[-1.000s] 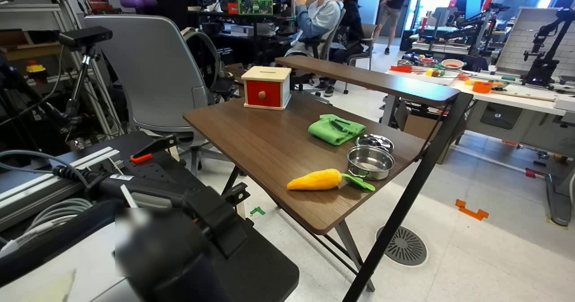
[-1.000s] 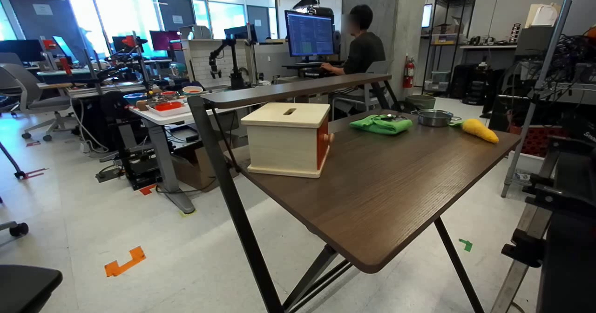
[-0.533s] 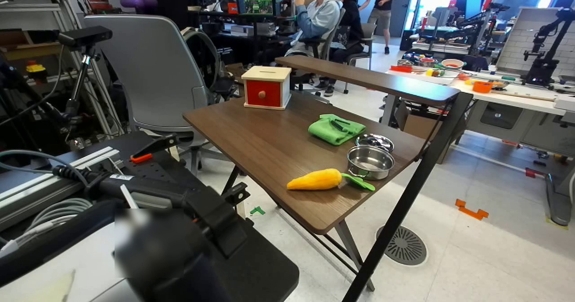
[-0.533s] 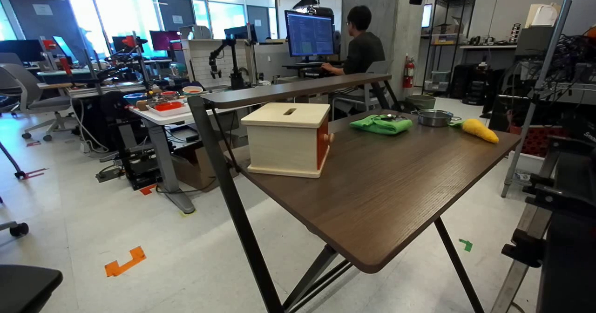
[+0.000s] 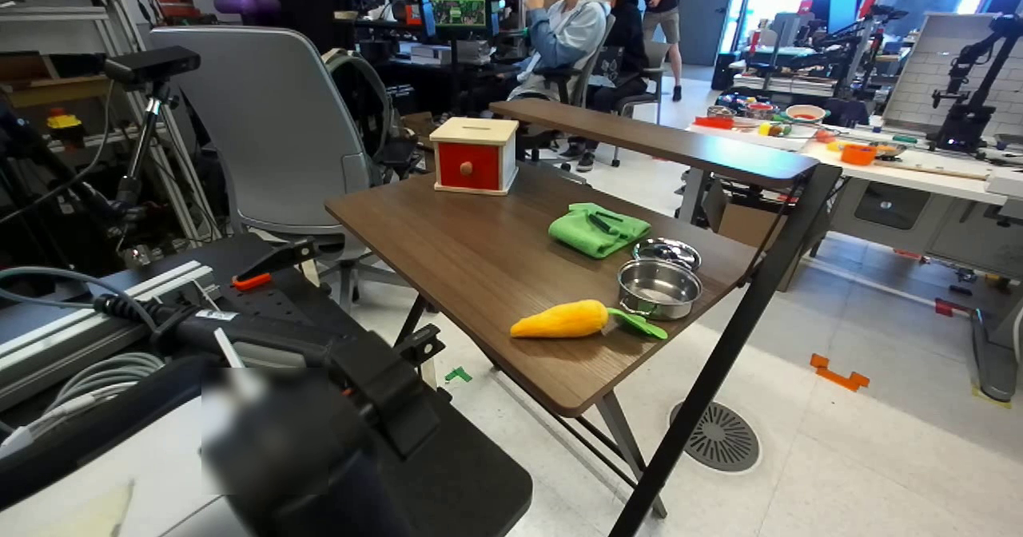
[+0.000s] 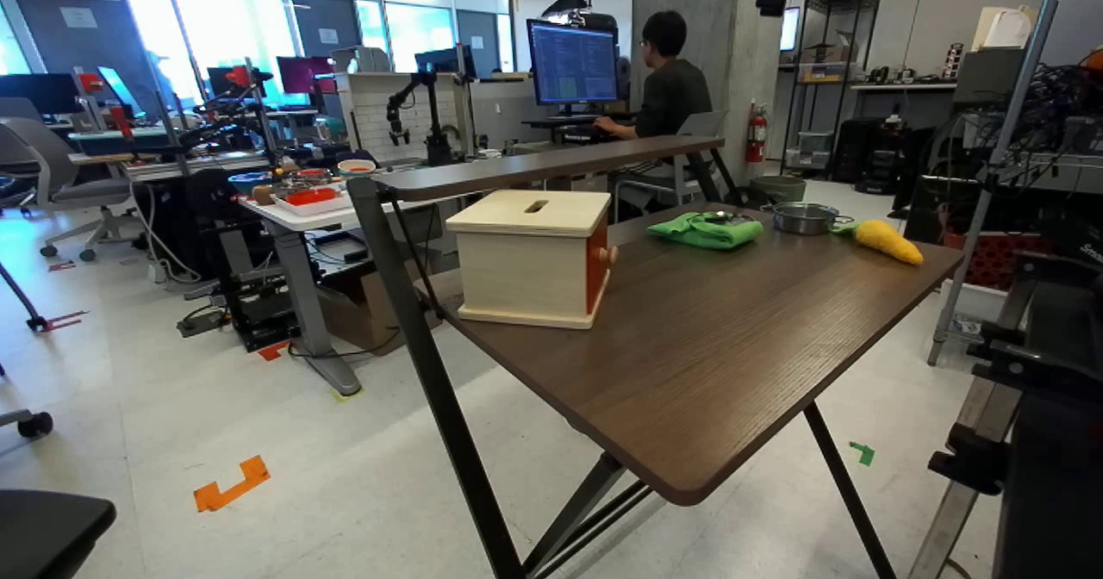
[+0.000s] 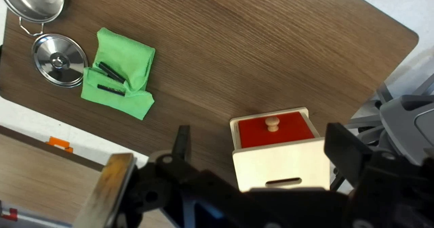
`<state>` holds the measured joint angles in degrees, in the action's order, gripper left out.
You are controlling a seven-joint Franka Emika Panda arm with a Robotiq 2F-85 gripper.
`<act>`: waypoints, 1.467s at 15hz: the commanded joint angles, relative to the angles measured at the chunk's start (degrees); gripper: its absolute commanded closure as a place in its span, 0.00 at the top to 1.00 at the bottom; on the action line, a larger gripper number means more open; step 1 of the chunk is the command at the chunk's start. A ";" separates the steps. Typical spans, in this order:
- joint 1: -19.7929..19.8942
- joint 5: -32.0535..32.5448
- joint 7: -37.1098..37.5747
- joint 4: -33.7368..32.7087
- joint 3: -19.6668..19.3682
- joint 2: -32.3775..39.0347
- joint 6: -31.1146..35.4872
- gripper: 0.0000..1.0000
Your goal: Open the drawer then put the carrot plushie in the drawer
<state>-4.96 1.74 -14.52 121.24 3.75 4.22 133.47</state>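
The drawer is the red front (image 5: 457,156) of a pale wooden box at the table's far corner. It sits flush in the box, its round wooden knob (image 7: 272,122) facing outward. In the wrist view, my gripper (image 7: 259,128) hangs over the box, fingers (image 7: 344,150) wide apart with nothing between them; the gripper's body hides the lower part of the box top. An exterior view shows the gripper (image 5: 461,24) high above the table. The carrot plushie (image 5: 559,320), yellow-orange with a green leaf, lies at the opposite end of the table, outside the wrist view.
A folded green cloth (image 5: 582,241) with dark pieces on it lies mid-table. Beside it are a metal lid (image 7: 69,72) and a metal pot (image 5: 663,311). A raised brown shelf (image 5: 639,136) runs along one side, with a slanted black leg (image 5: 723,345).
My gripper has come lower in an exterior view, its fingers staying apart. The box, drawer and carrot plushie have not moved. A person in the background has shifted.
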 commanded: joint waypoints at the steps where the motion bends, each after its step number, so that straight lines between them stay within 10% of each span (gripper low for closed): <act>1: 0.37 -1.61 -3.76 1.14 0.94 3.55 1.76 1.00; 22: -6.65 16.57 6.20 -5.26 -3.55 30.12 31.92 1.00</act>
<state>-9.37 16.66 -10.84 119.35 1.94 31.35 162.53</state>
